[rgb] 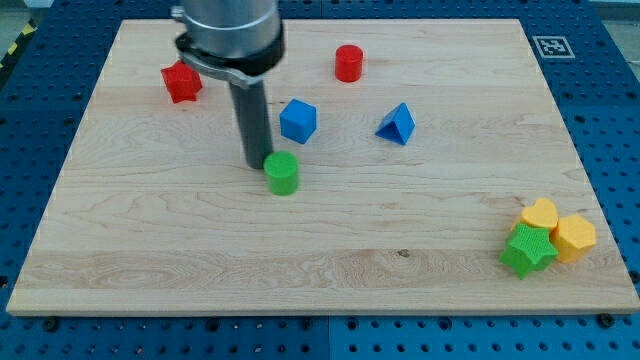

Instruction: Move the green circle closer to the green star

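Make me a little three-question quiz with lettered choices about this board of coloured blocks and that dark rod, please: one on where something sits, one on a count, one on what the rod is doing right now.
1. Where is the green star?
A. the view's top left
B. the view's bottom right
C. the board's middle

2. How many blue blocks are on the board?
A. one
B. two
C. four

3. How does my tip stand to the green circle?
A. right beside it, on its left in the view
B. far off by the red blocks
C. beside the green star

Answers:
1 B: the star sits at the bottom right, against the yellow heart and the yellow hexagon.
2 B: only the blue cube and the blue triangle are blue.
3 A: the rod's end stands close against the circle's left edge.
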### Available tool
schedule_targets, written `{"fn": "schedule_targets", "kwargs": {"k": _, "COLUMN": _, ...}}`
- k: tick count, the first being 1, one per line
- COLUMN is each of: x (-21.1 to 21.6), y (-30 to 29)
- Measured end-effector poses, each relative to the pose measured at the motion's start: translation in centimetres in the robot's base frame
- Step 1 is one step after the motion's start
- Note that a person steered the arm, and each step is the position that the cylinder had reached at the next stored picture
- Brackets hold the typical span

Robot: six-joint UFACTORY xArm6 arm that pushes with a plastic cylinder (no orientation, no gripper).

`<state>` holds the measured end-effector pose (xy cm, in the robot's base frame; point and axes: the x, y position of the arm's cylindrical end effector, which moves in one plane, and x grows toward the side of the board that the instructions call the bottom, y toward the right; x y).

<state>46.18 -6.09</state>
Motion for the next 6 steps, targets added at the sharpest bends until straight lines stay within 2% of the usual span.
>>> {"fn": "schedule_targets", "kwargs": {"k": 2, "x": 2.0, "y": 4.9}}
{"fn": "schedule_targets", "kwargs": {"k": 5, "x": 6.0, "y": 1.0}}
{"fn": "schedule_targets", "kwargs": {"k": 6, "x": 6.0, "y": 0.9}}
